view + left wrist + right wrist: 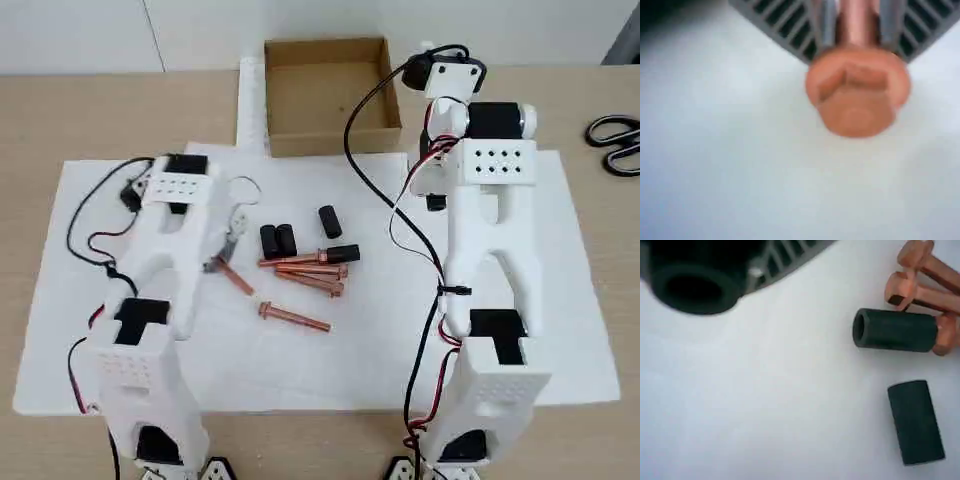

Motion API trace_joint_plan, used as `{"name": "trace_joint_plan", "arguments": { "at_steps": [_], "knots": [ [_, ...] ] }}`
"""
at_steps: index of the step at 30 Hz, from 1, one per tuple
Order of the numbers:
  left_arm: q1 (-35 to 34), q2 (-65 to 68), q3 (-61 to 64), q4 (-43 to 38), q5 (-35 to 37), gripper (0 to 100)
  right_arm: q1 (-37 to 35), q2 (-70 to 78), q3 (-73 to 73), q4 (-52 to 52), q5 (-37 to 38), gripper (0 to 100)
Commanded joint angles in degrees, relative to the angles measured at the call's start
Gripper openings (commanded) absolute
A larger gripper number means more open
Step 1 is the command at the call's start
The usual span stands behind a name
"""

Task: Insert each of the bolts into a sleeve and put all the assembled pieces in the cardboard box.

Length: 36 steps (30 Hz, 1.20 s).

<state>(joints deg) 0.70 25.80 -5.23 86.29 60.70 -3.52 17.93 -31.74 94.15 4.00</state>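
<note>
My left gripper [226,248] is shut on a copper bolt [236,277] that slants down to the white sheet; in the left wrist view the bolt's hex head [857,95] sits just below the fingers [892,20]. My right gripper [434,196] hovers right of the parts, shut on a black sleeve [692,290]. Between the arms lie three bolts [312,272] side by side and one apart [295,318]. Two sleeves [277,240] stand together, another [329,220] lies alone [915,422]. One more sleeve [895,330] touches a bolt's end. The cardboard box [325,140] stands open at the back.
A white sheet [330,370] covers the table between the arms. Scissors [615,142] lie at the far right edge on bare wood. Cables hang from both arms, one black cable [352,120] crossing in front of the box's right side.
</note>
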Motion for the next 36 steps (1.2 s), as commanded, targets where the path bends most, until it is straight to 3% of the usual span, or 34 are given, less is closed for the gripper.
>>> {"name": "trace_joint_plan", "arguments": {
  "at_steps": [1,6,18,26,36],
  "knots": [
    [1.8,-0.5,-3.0,3.3,-1.2,1,0.5,-3.5,-0.3,0.3,0.0,0.4],
    [4.8,-0.8,-3.0,5.1,-2.5,1,0.5,-3.6,-0.3,0.8,0.0,0.4],
    [4.3,0.0,-8.7,7.4,-36.7,1,0.5,-3.6,-0.3,0.8,0.0,0.4],
    [2.5,13.0,-9.6,4.0,-53.5,1,0.2,-3.6,-0.3,1.0,0.0,0.4],
    [2.5,14.4,-18.9,7.7,-52.1,1,0.5,-3.6,-0.3,1.0,0.1,0.4]
  ]
}}
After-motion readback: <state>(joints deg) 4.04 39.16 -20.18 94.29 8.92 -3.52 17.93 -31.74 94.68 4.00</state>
